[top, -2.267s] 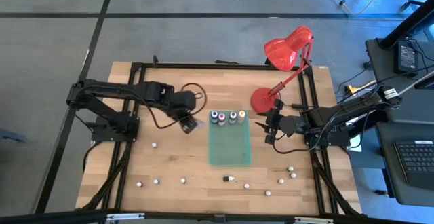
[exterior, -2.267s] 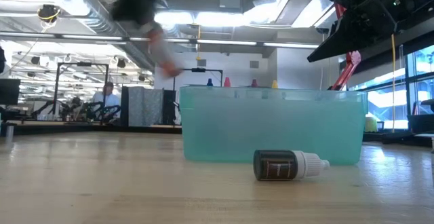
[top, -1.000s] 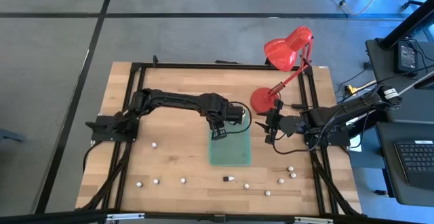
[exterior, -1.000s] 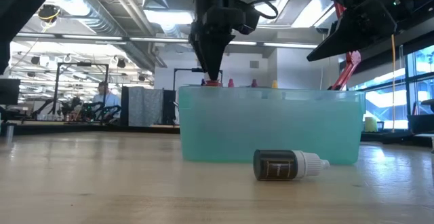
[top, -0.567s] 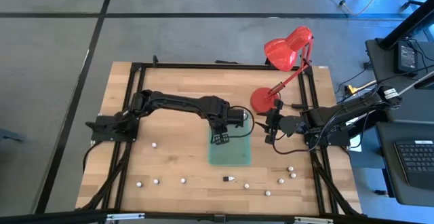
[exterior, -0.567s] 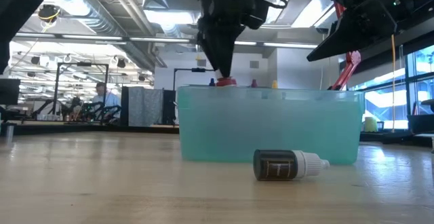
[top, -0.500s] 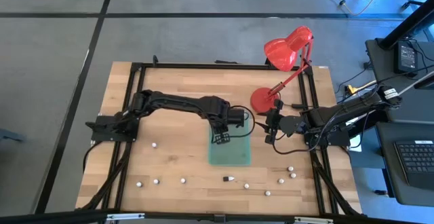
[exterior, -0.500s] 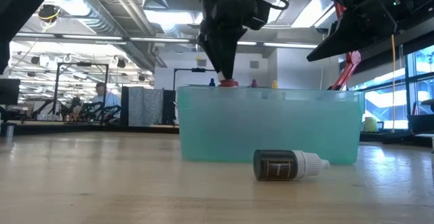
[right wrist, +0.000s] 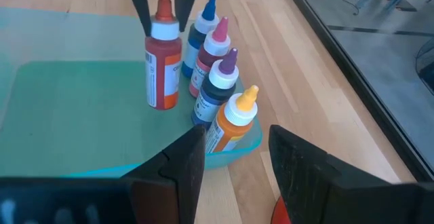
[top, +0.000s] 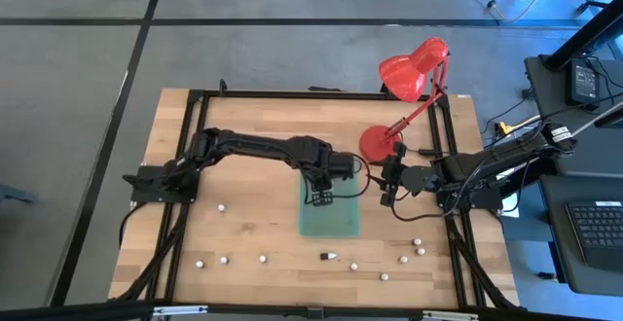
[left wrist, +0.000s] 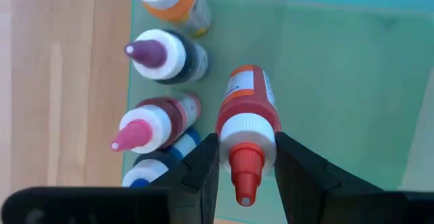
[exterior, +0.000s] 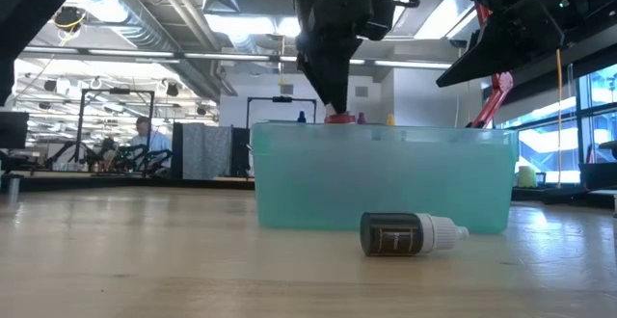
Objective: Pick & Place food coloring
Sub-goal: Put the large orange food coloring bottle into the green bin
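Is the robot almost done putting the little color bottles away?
Partly. Four bottles already stand in a row at the green tray's edge. The left gripper holds the red bottle over the tray. One dark bottle lies on the table, unpicked. The right gripper waits beside the tray.

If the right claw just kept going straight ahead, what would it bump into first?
Probably the orange bottle, the nearest one straight ahead of the right claw, at the green tray's edge. Depth is hard to judge.
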{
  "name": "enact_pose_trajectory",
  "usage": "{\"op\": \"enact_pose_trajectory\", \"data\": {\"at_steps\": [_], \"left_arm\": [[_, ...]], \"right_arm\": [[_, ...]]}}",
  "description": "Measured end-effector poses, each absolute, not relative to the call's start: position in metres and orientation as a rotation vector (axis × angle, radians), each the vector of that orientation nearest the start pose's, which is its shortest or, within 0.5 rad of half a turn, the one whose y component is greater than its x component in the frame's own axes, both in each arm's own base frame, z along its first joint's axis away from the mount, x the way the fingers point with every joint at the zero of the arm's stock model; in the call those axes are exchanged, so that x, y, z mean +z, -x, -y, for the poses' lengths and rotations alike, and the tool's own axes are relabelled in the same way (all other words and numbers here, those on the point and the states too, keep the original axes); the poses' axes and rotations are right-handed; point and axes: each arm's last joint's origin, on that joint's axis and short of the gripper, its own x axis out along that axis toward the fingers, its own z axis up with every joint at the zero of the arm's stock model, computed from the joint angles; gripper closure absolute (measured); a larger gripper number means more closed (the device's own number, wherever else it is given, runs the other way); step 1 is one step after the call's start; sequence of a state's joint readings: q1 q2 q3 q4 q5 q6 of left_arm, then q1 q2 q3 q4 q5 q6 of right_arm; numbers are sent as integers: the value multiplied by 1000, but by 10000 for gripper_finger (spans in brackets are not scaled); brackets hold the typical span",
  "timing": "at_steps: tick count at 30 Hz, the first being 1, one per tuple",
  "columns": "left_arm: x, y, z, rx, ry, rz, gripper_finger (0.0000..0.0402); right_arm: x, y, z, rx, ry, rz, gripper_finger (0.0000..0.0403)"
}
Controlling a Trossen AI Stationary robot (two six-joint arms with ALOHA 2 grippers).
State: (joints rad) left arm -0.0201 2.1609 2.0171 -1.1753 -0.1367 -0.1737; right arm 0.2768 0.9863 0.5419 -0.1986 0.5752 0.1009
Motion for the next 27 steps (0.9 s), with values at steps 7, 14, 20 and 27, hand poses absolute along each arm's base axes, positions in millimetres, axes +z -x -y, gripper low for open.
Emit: {"op": "enact_pose_trajectory", "data": {"at_steps": [7, 14, 20, 27], "left_arm": [[254, -442, -11, 185, 112, -1310, 291], [253, -442, -15, 181, 105, -1312, 291], [253, -442, -14, 164, 114, -1315, 284], [249, -440, -11, 175, 76, -1334, 283]], "right_arm": [[218, -192, -38, -317, 167, -566, 238], [218, -192, -38, -316, 169, -566, 238], [218, -192, -38, -316, 170, -566, 238], [218, -192, -38, -316, 171, -566, 238]]}}
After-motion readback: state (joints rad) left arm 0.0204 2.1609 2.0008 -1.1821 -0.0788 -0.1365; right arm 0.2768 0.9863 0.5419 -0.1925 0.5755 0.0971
